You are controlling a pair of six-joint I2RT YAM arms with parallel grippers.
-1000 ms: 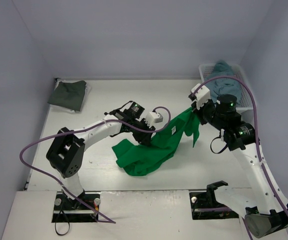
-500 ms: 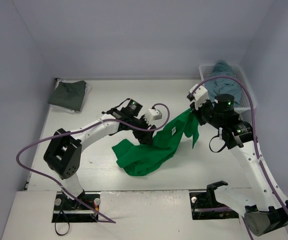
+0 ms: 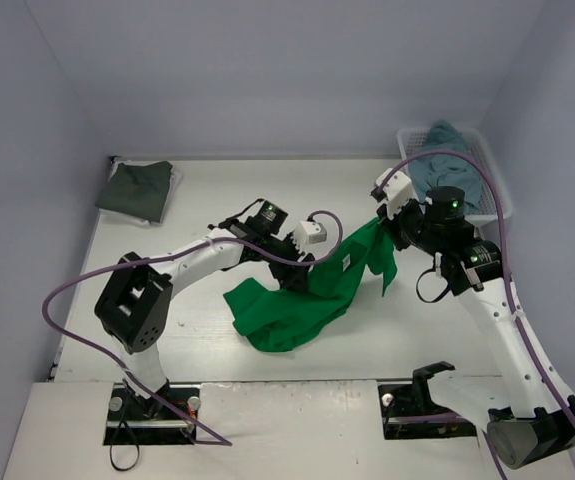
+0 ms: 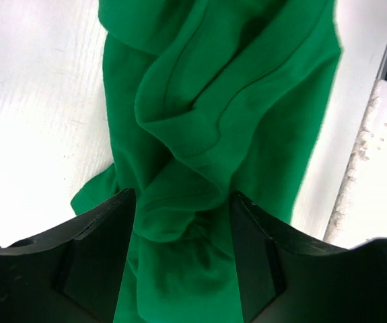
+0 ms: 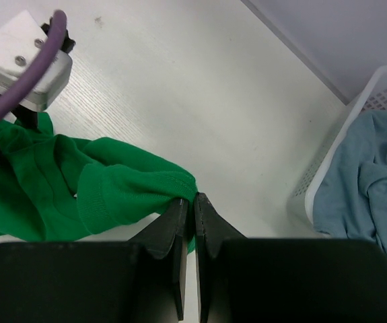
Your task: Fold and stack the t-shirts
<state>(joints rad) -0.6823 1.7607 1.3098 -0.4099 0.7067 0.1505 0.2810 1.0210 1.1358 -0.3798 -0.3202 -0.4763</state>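
The bright green t-shirt (image 3: 287,310) lies crumpled at mid-table, its right part lifted. My right gripper (image 3: 385,222) is shut on the green hem (image 5: 112,182), which is pinched at the tips of the right gripper (image 5: 194,198). My left gripper (image 3: 302,275) sits low over the shirt's middle. In the left wrist view that left gripper (image 4: 183,195) stands open, its jaws wide apart with a bunched fold of the green t-shirt (image 4: 213,101) loose between them. A folded dark grey t-shirt (image 3: 137,190) lies at the far left. A teal-blue t-shirt (image 3: 447,165) fills the basket.
A white lattice basket (image 3: 489,160) stands at the back right, close to the right arm; its wall (image 5: 344,148) shows in the right wrist view. Purple cables loop from both arms. The left wrist's white camera box (image 5: 25,57) is near the raised cloth.
The left gripper's jaws have spread apart over the green cloth. The right gripper has kept its hold on the hem and hardly moved.
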